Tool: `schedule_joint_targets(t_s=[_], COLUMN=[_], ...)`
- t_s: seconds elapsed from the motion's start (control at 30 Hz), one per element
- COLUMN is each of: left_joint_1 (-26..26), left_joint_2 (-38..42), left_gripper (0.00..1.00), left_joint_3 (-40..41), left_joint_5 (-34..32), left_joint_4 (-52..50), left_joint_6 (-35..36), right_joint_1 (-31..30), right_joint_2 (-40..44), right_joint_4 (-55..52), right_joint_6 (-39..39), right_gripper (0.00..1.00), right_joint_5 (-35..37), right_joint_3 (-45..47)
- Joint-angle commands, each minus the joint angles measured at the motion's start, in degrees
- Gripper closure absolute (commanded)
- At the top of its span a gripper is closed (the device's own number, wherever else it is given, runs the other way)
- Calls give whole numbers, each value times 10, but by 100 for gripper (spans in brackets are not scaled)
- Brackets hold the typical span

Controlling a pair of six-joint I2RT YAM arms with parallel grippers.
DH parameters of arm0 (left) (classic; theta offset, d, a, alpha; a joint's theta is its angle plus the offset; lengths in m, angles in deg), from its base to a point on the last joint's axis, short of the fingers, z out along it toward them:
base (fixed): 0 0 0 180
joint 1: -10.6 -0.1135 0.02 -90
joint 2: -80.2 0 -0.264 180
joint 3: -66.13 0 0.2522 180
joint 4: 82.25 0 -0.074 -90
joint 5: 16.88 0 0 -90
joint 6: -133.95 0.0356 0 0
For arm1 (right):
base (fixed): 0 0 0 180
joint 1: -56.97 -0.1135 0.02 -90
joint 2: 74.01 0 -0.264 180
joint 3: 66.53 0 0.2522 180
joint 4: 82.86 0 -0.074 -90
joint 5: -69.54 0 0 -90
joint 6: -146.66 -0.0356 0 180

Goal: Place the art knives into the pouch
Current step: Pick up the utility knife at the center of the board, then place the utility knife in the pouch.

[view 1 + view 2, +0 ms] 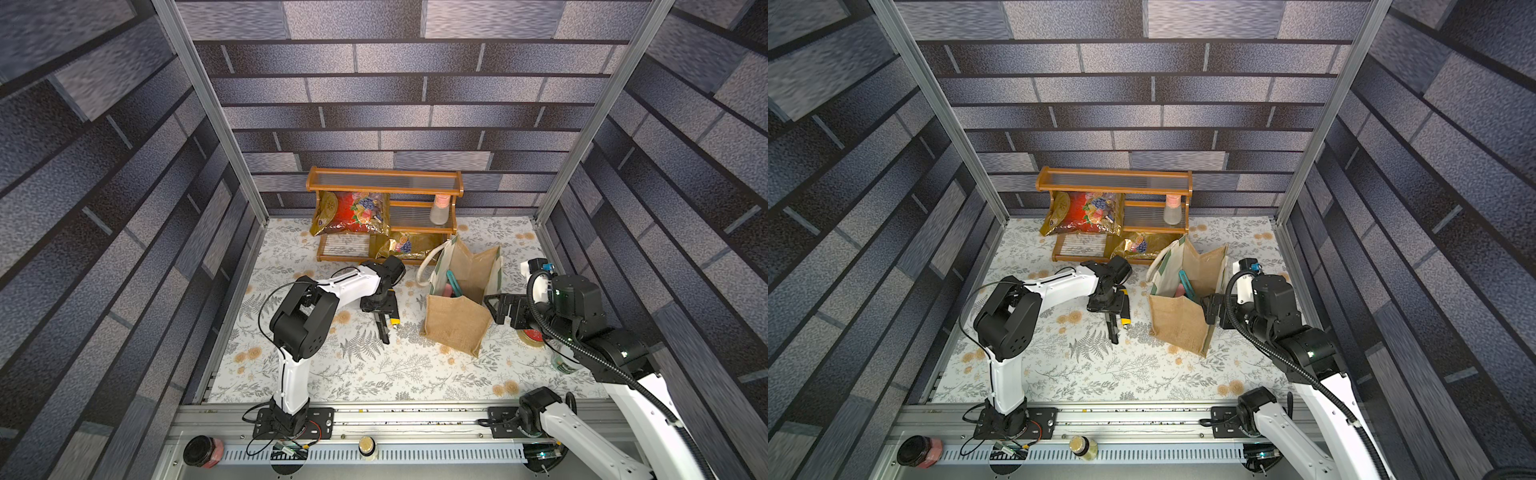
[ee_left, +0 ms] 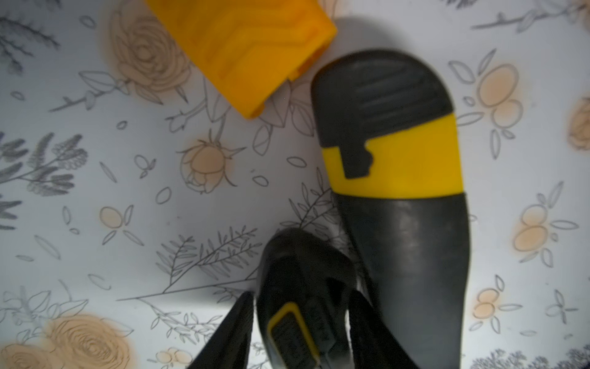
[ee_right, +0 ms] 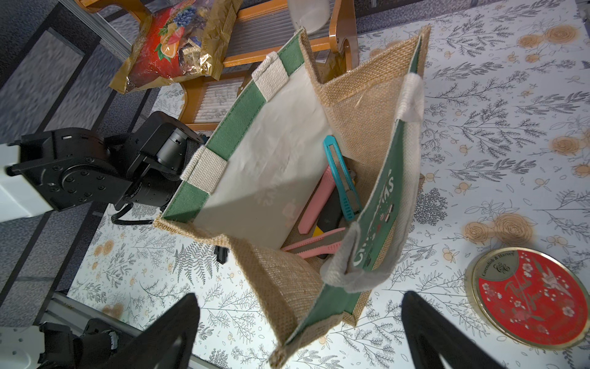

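Only the left wrist view shows ribbing on the black-rubber, yellow-banded art knife (image 2: pixel 392 159) under the left gripper (image 1: pixel 379 309), grip indiscernible; the right gripper (image 3: pixel 300 297) gapes beside the coarse tan burlap pouch (image 3: pixel 360 105).

Blk-&-yellow art knife (image 2: pixel 399 166) lay on floral tablecloth (image 2: pixel 95 191); orange-yellow block (image 2: pixel 255 48) sat near its rounded blk end, apart; blurred dark part (image 2: pixel 293 306) w/ yellow-rimmed tab beside knife's body.

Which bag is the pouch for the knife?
Find the wooden shelf at the back. On the table in front of its right end stands the pouch, mouth open. Unlike the shiny gold-red snack bags, it is tan burlap with white handles.
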Motion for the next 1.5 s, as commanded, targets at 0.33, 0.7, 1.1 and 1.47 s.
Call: schedule_joint_targets(t_s=[0.33,0.7,1.1,1.47], left_joint_1=[-2,-8,14,90], left_joint_2=[3,64,95,84], left_gripper=[66,68,68,67], left_joint_3=[-14,-48,-184,-401], left_joint_5=[4,5,-1,-20], left_joint_4=[-10,-34,-112,-130], left_joint_6=[28,46,76,134], right_joint_1=[3,3,3,3], right_joint_2=[-26,-42,-38,-9], right_joint_4=[19,38,57,82], right_joint_6=[-1,-8,-23,-51], right_gripper=[0,0,0,0], right_joint_5=[-23,-46,-47,-28], right_joint_3=[-13,-15,-3,42])
